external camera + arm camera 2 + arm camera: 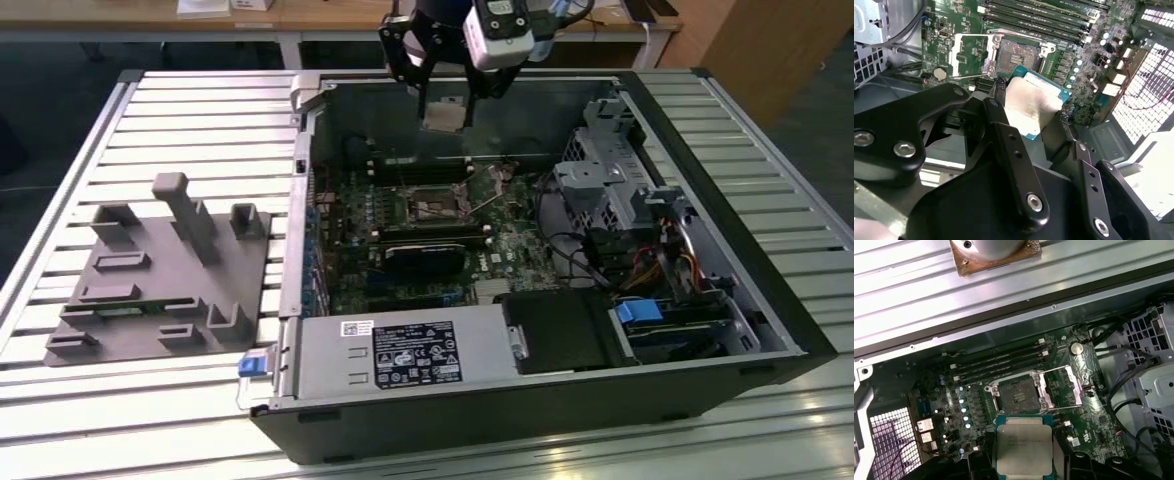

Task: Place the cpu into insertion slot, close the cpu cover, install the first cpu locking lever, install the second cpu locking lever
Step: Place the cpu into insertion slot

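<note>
My gripper (445, 112) is shut on the cpu (445, 117), a flat silver-faced square chip held by two opposite edges. It hangs in the air over the far part of the open computer case, well above the motherboard. The insertion slot (434, 208) lies uncovered below, nearer the camera than the chip. In both wrist views the cpu (1031, 107) (1024, 445) sits between the black fingers (1004, 130), beside the bare insertion slot (1016, 59) (1016, 395). The cpu cover (970, 55) (1064, 385) is flipped open to one side of the slot.
The open black computer case (747, 300) lies on a slatted metal table (174, 120). Inside are a black heatsink block (424, 258), drive cages and cables (627, 200), and a power supply (400, 355). A grey moulded fixture (160, 270) stands at the exterior view's left.
</note>
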Controlling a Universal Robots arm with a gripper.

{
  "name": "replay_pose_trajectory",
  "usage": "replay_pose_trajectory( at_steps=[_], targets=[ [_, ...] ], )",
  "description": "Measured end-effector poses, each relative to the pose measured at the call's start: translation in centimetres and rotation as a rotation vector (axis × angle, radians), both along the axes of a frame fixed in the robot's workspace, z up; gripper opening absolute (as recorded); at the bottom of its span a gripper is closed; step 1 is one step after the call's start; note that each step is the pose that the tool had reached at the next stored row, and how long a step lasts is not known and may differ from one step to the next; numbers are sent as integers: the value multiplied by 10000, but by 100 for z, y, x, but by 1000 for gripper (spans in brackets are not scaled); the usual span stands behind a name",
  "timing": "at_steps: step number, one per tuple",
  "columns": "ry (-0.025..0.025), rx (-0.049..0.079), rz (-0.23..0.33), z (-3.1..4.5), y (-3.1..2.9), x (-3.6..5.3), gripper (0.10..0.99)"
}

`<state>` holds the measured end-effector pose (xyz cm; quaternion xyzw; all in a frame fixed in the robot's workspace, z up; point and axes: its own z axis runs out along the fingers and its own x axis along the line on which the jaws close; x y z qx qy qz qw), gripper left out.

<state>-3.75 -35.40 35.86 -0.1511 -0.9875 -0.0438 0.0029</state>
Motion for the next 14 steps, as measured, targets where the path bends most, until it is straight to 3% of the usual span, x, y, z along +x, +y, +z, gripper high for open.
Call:
replay_pose_trajectory(
  at_steps=[14],
  targets=[
    [0, 0, -877, -22, 0, -10, 533]
  ],
)
